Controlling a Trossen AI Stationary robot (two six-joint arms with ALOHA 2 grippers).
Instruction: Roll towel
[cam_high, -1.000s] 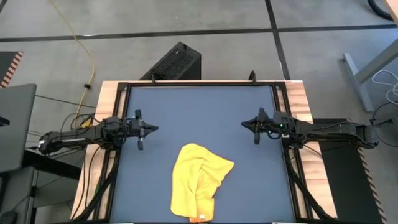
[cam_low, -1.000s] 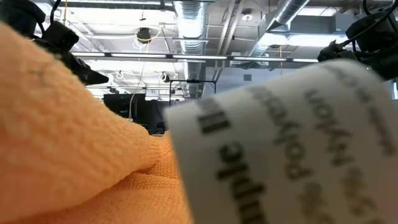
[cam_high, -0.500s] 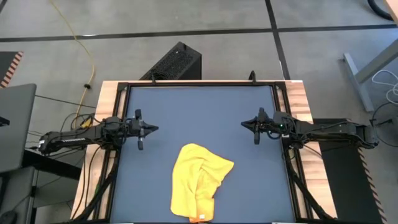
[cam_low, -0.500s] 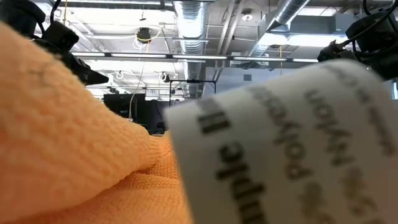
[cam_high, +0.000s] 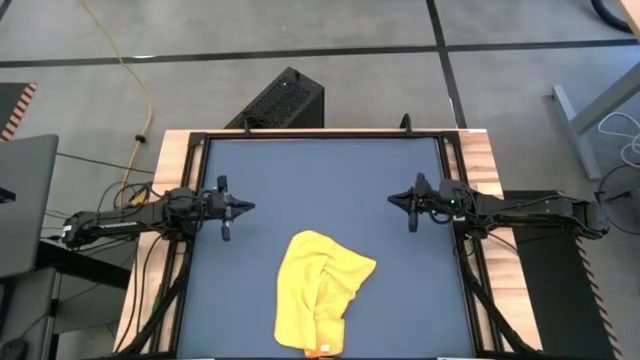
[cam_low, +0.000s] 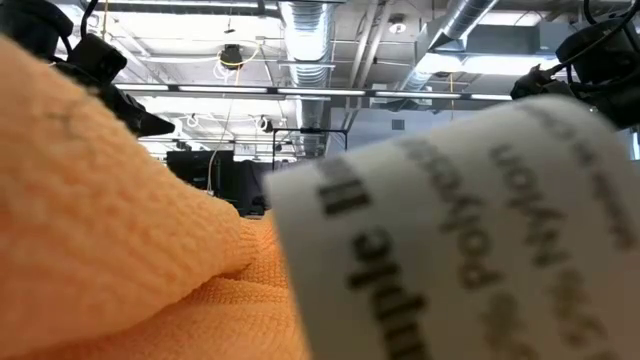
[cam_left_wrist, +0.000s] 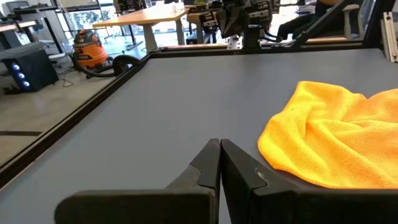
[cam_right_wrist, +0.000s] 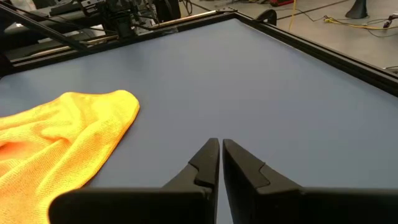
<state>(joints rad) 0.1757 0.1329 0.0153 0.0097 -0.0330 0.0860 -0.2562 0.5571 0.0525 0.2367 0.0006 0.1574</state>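
Note:
The bright yellow towel (cam_high: 318, 290) lies crumpled on the dark mat at the near middle of the table; its white tag (cam_high: 322, 349) sits at the near edge and fills much of the low view (cam_low: 460, 230). The towel also shows in the left wrist view (cam_left_wrist: 336, 140) and the right wrist view (cam_right_wrist: 56, 137). My left gripper (cam_high: 248, 207) is shut and empty at the table's left side, above the mat, far-left of the towel. My right gripper (cam_high: 393, 200) is slightly open and empty at the right side, far-right of the towel.
The table's dark mat (cam_high: 320, 180) has a black frame rail (cam_high: 205, 140) and wooden borders (cam_high: 480, 160). A black box (cam_high: 280, 100) stands on the floor beyond the far edge. Open mat lies between the grippers and beyond the towel.

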